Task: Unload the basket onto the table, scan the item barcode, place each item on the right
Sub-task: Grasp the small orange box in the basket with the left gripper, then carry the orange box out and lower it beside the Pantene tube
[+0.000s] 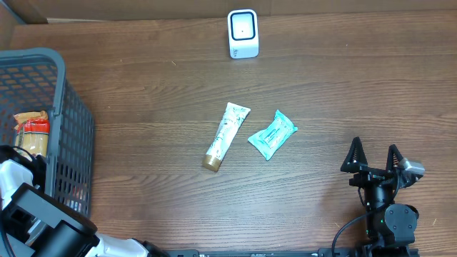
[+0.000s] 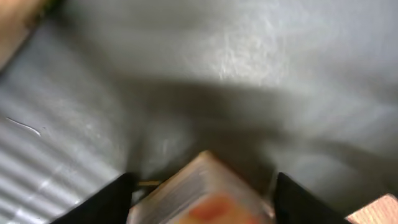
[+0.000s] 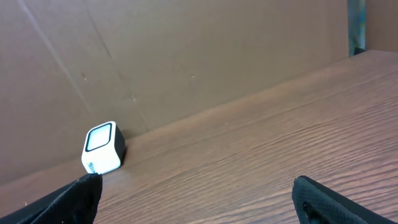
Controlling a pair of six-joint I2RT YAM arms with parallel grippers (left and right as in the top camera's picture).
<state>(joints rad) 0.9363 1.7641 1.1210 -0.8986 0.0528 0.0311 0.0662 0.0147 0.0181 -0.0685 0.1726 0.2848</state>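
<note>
The brown wood-grain table [image 1: 143, 86] is evenly lit from overhead, while the left wrist view is rendered dim and blurred.

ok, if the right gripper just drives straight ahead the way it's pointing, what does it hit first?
Probably the cardboard wall, after crossing open wooden table. The barcode scanner sits left of the right gripper's line. Depth and tilt are unclear, so it might graze the table first.
</note>
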